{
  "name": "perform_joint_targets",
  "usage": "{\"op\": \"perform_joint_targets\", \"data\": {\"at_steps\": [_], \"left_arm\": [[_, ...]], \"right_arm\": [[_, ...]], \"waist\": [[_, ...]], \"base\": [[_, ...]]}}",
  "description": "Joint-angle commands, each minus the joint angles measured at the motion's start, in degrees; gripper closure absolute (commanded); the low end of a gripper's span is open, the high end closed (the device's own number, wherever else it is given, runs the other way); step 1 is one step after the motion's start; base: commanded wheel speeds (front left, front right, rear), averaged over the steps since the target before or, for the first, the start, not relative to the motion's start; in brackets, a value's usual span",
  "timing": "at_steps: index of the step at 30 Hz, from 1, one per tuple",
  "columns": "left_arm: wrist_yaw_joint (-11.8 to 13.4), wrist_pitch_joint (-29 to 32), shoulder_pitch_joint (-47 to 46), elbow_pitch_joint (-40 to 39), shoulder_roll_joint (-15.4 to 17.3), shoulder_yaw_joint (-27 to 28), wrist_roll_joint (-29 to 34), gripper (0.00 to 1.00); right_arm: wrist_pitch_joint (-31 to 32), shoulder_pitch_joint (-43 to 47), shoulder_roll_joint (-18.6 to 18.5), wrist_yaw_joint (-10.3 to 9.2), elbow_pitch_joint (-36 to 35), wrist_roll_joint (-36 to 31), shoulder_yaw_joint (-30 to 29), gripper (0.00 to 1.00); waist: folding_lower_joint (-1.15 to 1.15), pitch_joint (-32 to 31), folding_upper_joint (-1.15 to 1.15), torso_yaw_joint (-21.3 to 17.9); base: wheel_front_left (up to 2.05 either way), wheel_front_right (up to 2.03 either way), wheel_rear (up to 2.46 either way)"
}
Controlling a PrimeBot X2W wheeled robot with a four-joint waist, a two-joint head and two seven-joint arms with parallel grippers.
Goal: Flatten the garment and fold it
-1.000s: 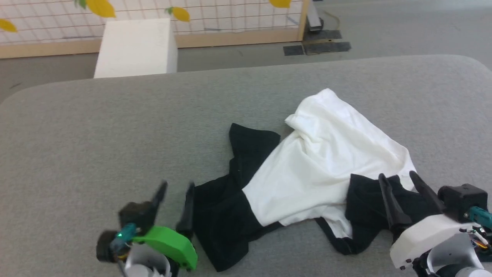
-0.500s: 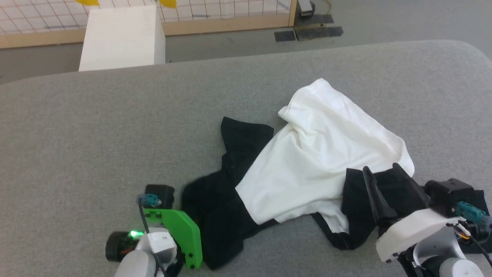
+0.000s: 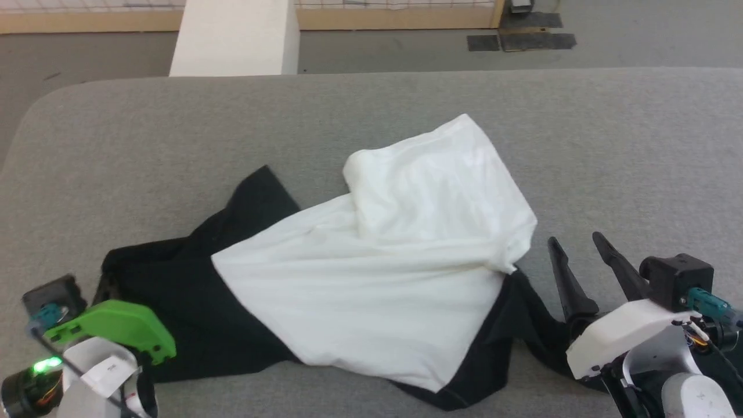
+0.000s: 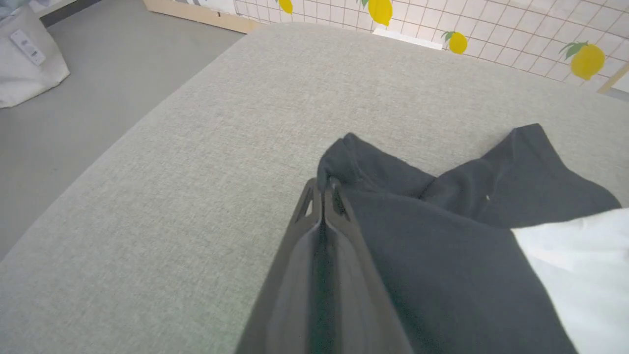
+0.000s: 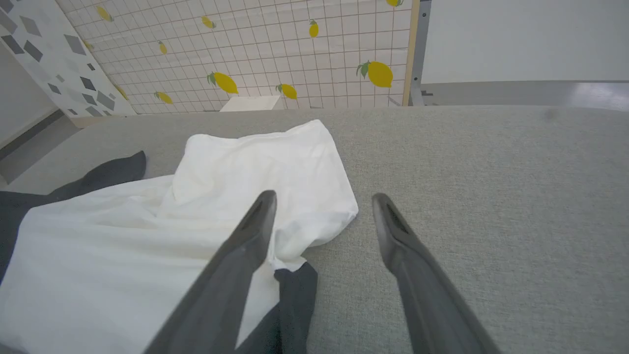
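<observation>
The garment [image 3: 371, 278] lies crumpled on the grey table [image 3: 406, 110], its white body in the middle and black parts at the left and lower right. In the left wrist view my left gripper [image 4: 323, 186] is shut on the garment's black edge [image 4: 442, 255], fingertips pressed together with a fold of cloth at them. In the head view its green wrist cover [image 3: 116, 331] sits at the garment's left end. My right gripper [image 3: 574, 239] stands open just right of the garment, above the black sleeve. In the right wrist view, the right gripper [image 5: 324, 197] holds nothing, its left finger over the garment's white corner [image 5: 147, 255].
A white box [image 3: 235, 38] stands on the floor beyond the table's far edge, with dark mats [image 3: 522, 40] to its right. A pale bag [image 4: 24, 59] sits on the floor off the table's left side. Bare grey table surface stretches right of the garment.
The head camera has shifted. My left gripper closed on the garment's black edge and drew it left, stretching the cloth out wider. The right gripper stayed open and now sits off the black sleeve.
</observation>
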Motion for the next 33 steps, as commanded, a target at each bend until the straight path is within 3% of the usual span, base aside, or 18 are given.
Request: {"op": "perform_joint_targets", "data": {"at_steps": [1, 2, 3, 11, 19, 20, 21, 30, 33], "left_arm": [[0.4, -1.2, 0.7, 0.2, 0.0, 0.9, -0.8, 0.8], [0.1, -2.0, 0.9, 0.2, -0.2, 1.1, -1.4, 0.36], [-0.5, -3.1, 1.0, 0.1, -0.7, 1.1, -2.0, 0.0], [-4.5, -19.9, 1.3, -1.5, -4.3, 0.1, -3.4, 0.0], [-6.8, -21.6, -0.8, -4.8, -6.5, -1.9, -0.8, 0.0], [-6.9, -21.6, -0.9, -5.0, -6.7, -2.2, -0.7, 0.0], [-7.1, -21.6, -1.1, -5.3, -6.8, -2.7, -0.5, 0.0], [-7.1, -21.6, -2.6, -5.2, -7.0, -8.2, -2.9, 0.0], [-6.9, -21.6, -3.0, -5.1, -7.0, -9.4, -3.3, 0.0]], "right_arm": [[0.6, -1.0, 0.1, -0.06, 0.6, -0.4, -0.1, 0.0], [1.1, -1.0, 0.1, -0.06, 0.9, -0.5, -0.1, 0.0], [1.9, -1.2, 0.1, -0.06, 1.5, -0.6, -0.1, 0.0], [10.5, -5.8, 0.1, -0.06, 8.4, -2.4, 2.4, 0.0], [23.9, -11.9, -0.1, -0.06, 18.4, -7.0, 1.6, 0.0], [25.0, -12.6, -0.4, -0.06, 19.0, -7.1, 2.1, 0.56], [25.8, -13.5, -0.7, -0.06, 19.6, -6.9, 2.3, 1.0], [21.8, -26.1, -5.5, -0.06, 22.9, -10.3, -3.7, 1.0], [19.0, -32.0, -7.6, -0.06, 26.3, -12.4, -3.3, 1.0]], "waist": [[0.0, 0.2, 0.0, 1.4], [0.0, 0.3, 0.0, 1.6], [0.0, 0.4, 0.0, 1.9], [0.0, 1.5, 0.0, 4.4], [0.0, 3.4, 0.0, 7.9], [0.0, 3.6, 0.0, 8.3], [0.0, 4.0, 0.0, 8.8], [0.0, 6.3, 0.0, 12.1], [0.0, 6.9, 0.0, 13.0]], "base": [[0.0, 0.0, 0.0], [0.0, 0.0, 0.0], [0.0, 0.0, 0.0], [0.0, 0.0, 0.0], [0.0, 0.0, 0.0], [0.0, 0.0, 0.0], [0.0, 0.0, 0.0], [0.0, 0.0, 0.0], [0.0, 0.0, 0.0]]}}
